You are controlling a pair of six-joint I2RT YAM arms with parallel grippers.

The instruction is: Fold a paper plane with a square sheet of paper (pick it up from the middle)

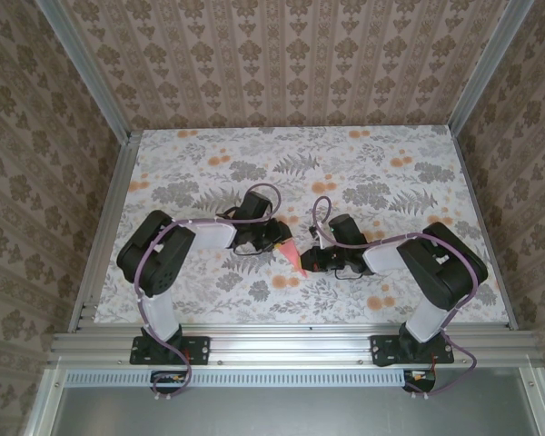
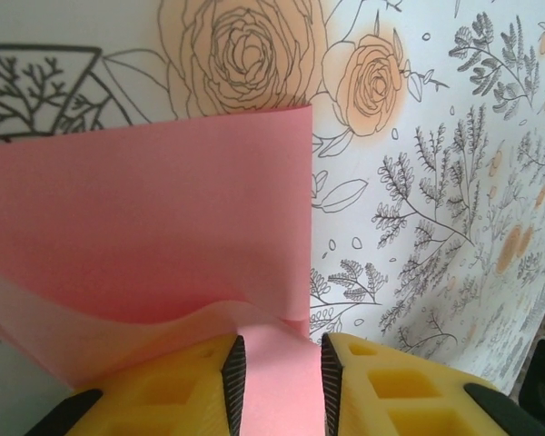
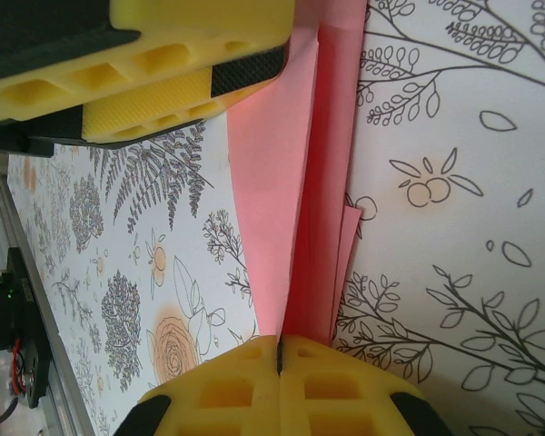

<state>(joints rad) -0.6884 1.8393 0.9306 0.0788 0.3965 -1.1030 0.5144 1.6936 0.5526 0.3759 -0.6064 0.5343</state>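
Note:
The square sheet of paper is folded into a slim, pointed pink-red paper plane point(image 1: 293, 257) at mid-table, between my two grippers. My right gripper point(image 3: 279, 343) is shut on the folded ridge at one end of the paper plane point(image 3: 282, 209), whose layers fan out from the closed jaws. In the top view the right gripper point(image 1: 307, 262) is just right of the paper. My left gripper point(image 2: 277, 350) is open, its jaws apart astride a strip of the paper plane point(image 2: 145, 227), and a loose flap lies beneath its left finger. The left gripper point(image 1: 280, 241) is at the paper's upper left, and its fingers point(image 3: 163, 82) touch the far end.
The table wears a floral cloth point(image 1: 345, 154) with orange flower prints. Aluminium rails run along the front point(image 1: 282, 343) and both sides point(image 1: 104, 227). Patterned walls close in the back and sides. Both arms bend inward over the near half.

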